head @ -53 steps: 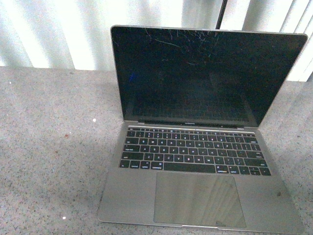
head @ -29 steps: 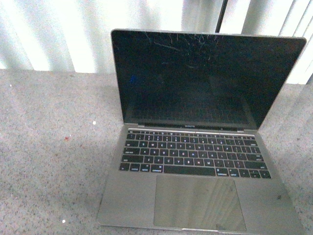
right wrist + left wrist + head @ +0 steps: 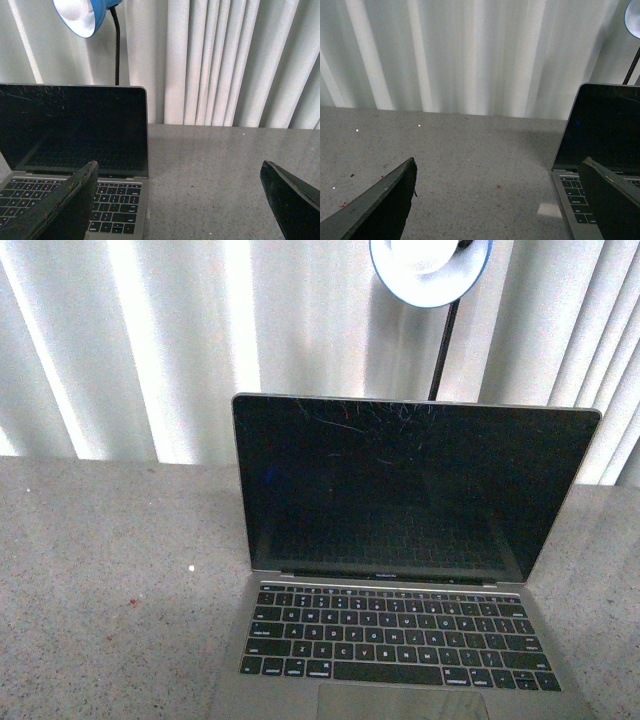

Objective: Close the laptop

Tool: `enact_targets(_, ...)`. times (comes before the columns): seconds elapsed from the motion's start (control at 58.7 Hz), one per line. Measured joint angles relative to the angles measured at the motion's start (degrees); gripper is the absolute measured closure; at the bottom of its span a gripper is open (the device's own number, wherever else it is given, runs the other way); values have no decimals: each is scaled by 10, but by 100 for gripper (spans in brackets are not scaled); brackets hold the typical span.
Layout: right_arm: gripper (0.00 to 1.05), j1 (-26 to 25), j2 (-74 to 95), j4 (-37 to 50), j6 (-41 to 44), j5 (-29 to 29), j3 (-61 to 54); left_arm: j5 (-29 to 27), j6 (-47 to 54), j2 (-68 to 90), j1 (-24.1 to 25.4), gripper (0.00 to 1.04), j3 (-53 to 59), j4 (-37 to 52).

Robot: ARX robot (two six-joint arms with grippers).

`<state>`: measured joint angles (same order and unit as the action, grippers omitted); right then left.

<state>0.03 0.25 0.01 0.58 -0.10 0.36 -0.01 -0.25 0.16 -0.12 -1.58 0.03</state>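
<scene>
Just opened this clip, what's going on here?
A two-armed robot faces an open laptop on a speckled grey table. The lid stands upright with the scratched screen dark, so closing has not begun. The left pincer and right pincer each show in their own wrist view with fingers spread wide, holding nothing. Neither arm appears in the front view. A blue lamp stands behind the screen.

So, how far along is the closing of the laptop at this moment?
Nothing looks done: the laptop stands open, screen upright, keyboard showing. In hand: the left hand and right hand are both open, empty and not touching it. Left: reach the screen's top edge and fold it down.
</scene>
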Motion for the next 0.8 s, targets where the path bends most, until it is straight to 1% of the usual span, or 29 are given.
enact_targets(0.204,7,0,0,0,0,0,0,-1,0,0,0,7,0,0)
enact_targets(0.221,7,0,0,0,0,0,0,-15,-9,5,-5,7,-2,-7)
enact_targets(0.239,7,0,0,0,0,0,0,-45,-19,11,-14,7,-6,-25)
enact_targets(0.273,7,0,0,0,0,0,0,-81,-39,25,-32,7,-13,-47)
enact_targets(0.29,7,0,0,0,0,0,0,-110,-53,38,-43,7,-15,-48)
enact_targets(0.324,7,2,9,-18,-9,14,6,-128,-69,66,-56,7,-17,-35)
enact_targets(0.358,7,0,49,-82,-23,33,38,-122,-77,87,-60,7,-20,-17)
enact_targets(0.392,7,-8,97,-103,-23,29,60,-109,-77,117,-62,7,-26,19)
enact_targets(0.426,7,-17,144,-94,-20,19,78,-91,-75,142,-61,7,-33,54)
enact_targets(0.477,7,-33,216,-52,-8,-12,103,-46,-77,195,-50,7,-54,116)
enact_targets(0.494,7,-39,256,-21,3,-30,119,-32,-76,221,-48,7,-64,141)
enact_targets(0.528,7,-41,292,9,14,-45,136,-10,-70,276,-45,7,-85,192)
enact_targets(0.562,7,-41,346,56,38,-73,162,6,-59,347,-45,7,-111,255)
enact_targets(0.63,7,-43,416,113,71,-104,193,23,-49,441,-54,7,-151,317)
enact_targets(0.682,7,-46,479,153,102,-115,221,36,-34,517,-70,7,-190,344)
enact_targets(0.801,7,-56,603,235,160,-139,273,45,8,645,-109,7,-276,353)
